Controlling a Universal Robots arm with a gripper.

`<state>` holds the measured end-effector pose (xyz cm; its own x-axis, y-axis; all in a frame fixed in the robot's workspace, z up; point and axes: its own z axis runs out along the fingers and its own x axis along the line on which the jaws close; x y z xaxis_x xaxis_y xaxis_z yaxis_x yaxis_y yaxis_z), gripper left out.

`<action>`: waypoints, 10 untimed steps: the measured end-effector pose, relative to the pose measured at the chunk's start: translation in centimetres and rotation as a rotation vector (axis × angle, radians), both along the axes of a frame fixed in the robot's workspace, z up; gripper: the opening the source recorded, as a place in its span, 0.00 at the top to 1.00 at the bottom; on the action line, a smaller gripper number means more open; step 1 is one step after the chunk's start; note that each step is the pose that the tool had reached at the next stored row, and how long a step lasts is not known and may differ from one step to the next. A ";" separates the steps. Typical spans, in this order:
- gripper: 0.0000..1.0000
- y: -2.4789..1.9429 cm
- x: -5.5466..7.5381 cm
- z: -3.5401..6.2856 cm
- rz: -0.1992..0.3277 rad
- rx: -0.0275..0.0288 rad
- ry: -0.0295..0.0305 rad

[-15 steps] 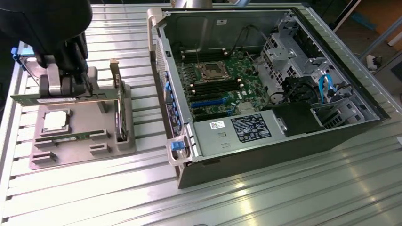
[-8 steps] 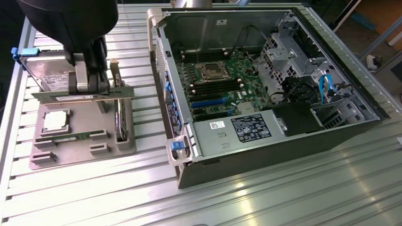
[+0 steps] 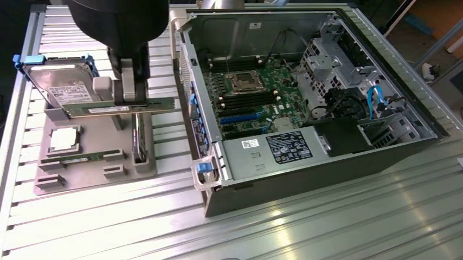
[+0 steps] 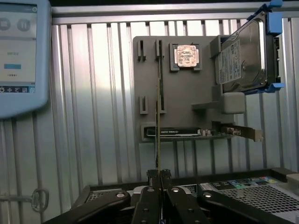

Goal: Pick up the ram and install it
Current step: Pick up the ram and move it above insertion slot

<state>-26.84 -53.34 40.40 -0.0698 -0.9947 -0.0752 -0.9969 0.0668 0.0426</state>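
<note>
The gripper (image 3: 131,101) is clamped on the ram (image 3: 119,109), its fingers (image 4: 148,196) pinching the top edge of the green stick (seen edge-on from the wrist (image 4: 157,133)). The ram hangs level above the grey tray (image 3: 94,174), just in front of the hard drive (image 3: 62,86). Below lie a square silver processor (image 3: 64,139) and a dark card (image 3: 139,142) on edge. The open computer case (image 3: 326,162) sits at the exterior view's right on the ribbed metal table (image 3: 326,222).

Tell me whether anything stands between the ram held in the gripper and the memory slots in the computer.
Only the case's side wall stands between the ram and the memory slots. Above that wall, nothing visible covers the slots.
</note>
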 end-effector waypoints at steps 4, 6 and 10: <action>0.88 0.00 1.3 0.01 0.000 -0.0001 0.0001; 0.88 0.00 2.0 0.00 0.000 0.0000 0.0000; 0.88 0.00 3.9 0.00 0.000 -0.0001 0.0000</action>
<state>-22.93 -53.34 40.40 -0.0699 -0.9947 -0.0751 -0.9969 0.0668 0.0426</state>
